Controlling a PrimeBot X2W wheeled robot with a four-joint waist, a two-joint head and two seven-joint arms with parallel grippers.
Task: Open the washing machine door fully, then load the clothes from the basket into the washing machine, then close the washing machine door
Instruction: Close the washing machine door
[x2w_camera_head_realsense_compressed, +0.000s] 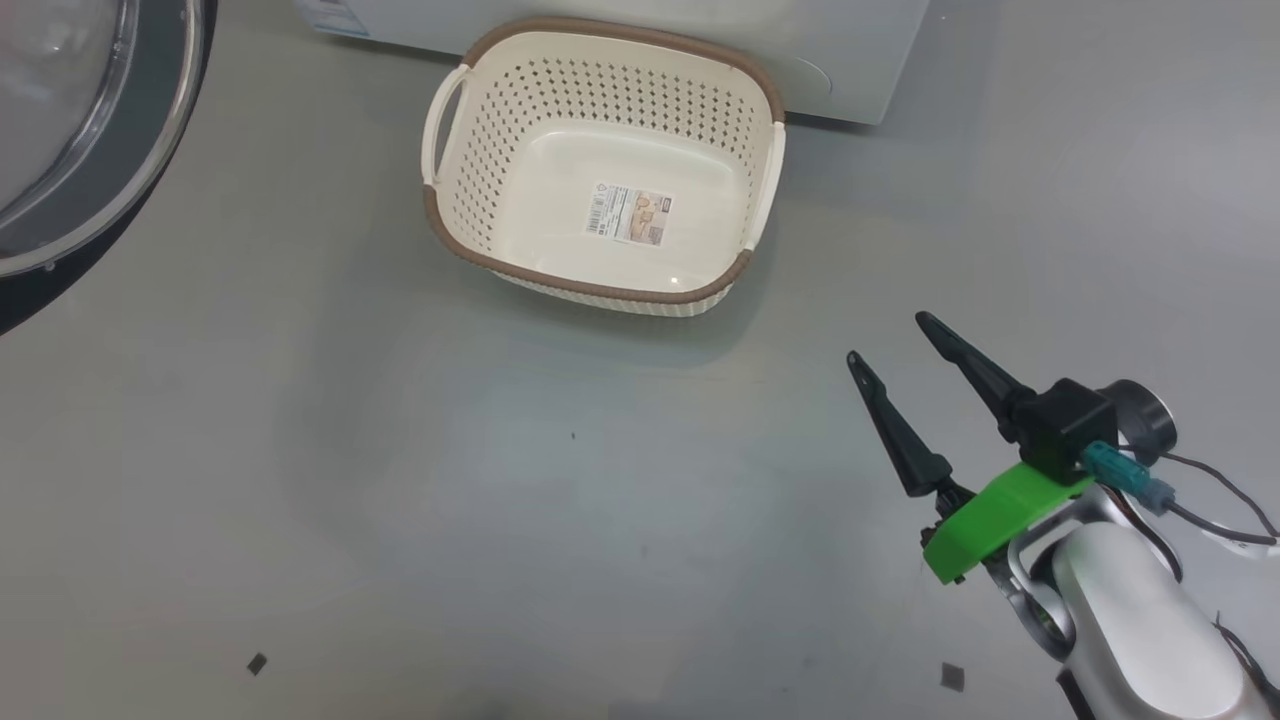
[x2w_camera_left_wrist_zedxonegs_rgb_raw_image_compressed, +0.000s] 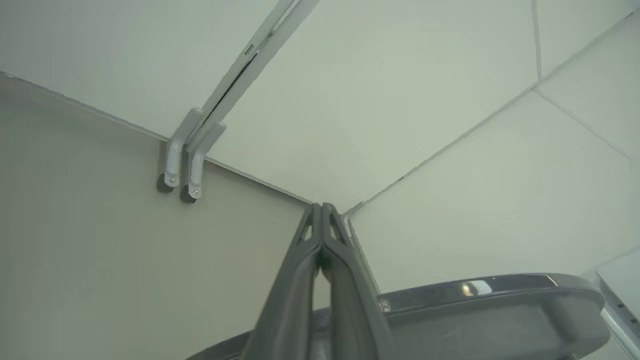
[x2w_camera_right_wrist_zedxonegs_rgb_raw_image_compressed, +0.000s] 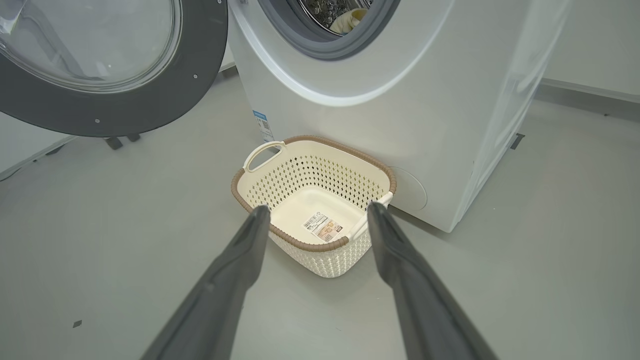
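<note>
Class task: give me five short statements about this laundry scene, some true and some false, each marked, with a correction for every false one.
1. The basket has no garments in it. True.
2. The washing machine door is shut. False: it stands swung open to the side.
3. The right gripper is open and holds nothing. True.
4. The left gripper has its fingers spread wide. False: they are pressed together.
5. The basket stands on top of the washing machine. False: it stands on the floor, against the machine's front.
</note>
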